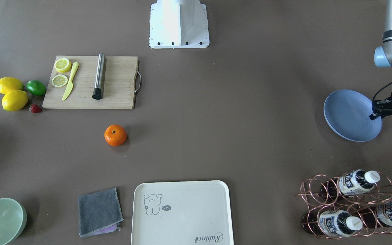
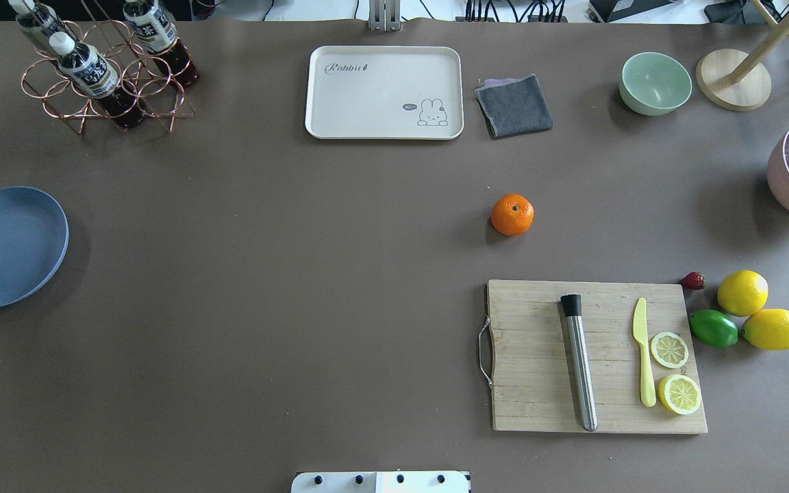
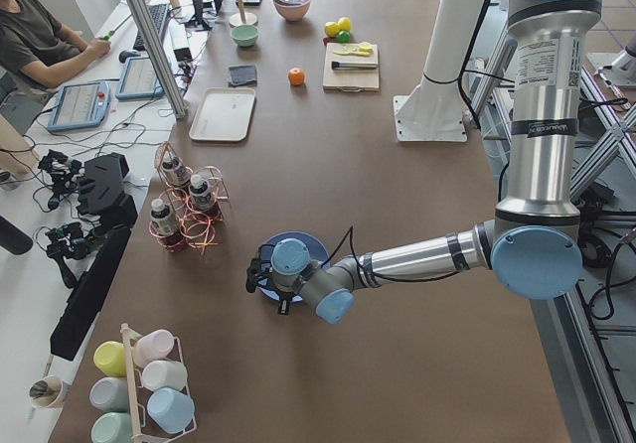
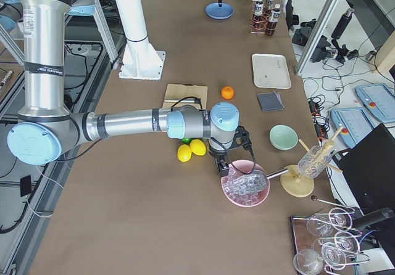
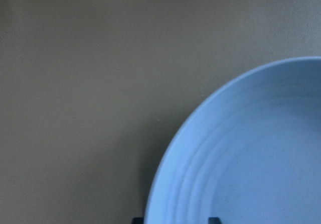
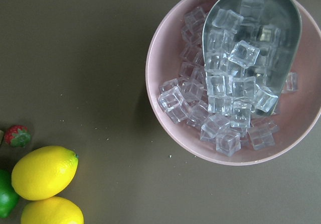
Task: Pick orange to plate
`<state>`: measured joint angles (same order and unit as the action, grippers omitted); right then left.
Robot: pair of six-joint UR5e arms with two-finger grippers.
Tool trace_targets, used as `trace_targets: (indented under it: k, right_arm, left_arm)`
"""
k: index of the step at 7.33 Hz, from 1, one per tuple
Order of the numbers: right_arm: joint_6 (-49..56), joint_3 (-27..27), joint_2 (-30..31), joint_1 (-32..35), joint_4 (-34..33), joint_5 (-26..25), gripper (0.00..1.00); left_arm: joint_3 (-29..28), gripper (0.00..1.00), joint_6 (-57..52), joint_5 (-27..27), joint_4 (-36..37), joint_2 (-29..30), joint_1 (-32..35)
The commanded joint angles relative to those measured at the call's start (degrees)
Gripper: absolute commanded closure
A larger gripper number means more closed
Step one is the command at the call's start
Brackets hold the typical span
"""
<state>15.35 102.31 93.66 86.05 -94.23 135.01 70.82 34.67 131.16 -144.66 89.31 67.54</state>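
Note:
The orange lies alone on the brown table, between the cutting board and the cream tray. The periwinkle-blue plate has nothing on it and rests far off at the table's left end. My left gripper hovers over the plate's outer rim. In the left wrist view its two dark fingertips are closing on the plate's rim. My right gripper hangs at the opposite end beside a pink bowl of ice; I cannot tell whether it is open or shut.
A wooden cutting board carries a steel muddler, a yellow knife and lemon slices. Two lemons, a lime and a strawberry lie beside it. A cream tray, grey cloth, green bowl, bottle rack and ice bowl line the far edge.

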Motion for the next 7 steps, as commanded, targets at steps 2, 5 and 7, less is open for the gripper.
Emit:
trace_targets:
  k: [2,5,7]
  right_arm:
    - [-5.64,1.31,-5.05,-4.54,-0.07,5.41,0.0]
    - [-33.65,6.5,-14.61,-19.03,0.01,3.6,0.0]
    - [-50.33,8.68,-21.65,-30.35,0.01,-4.96,0.0]
  left_arm:
    - [12.01,1.0,19.11,4.79,1.05,1.56,-0.04]
    - [25.03,1.0,39.8,-1.48,3.66,3.41,-11.68]
    - [34.43,1.0,47.74,-10.95,20.57,11.39,-20.99]
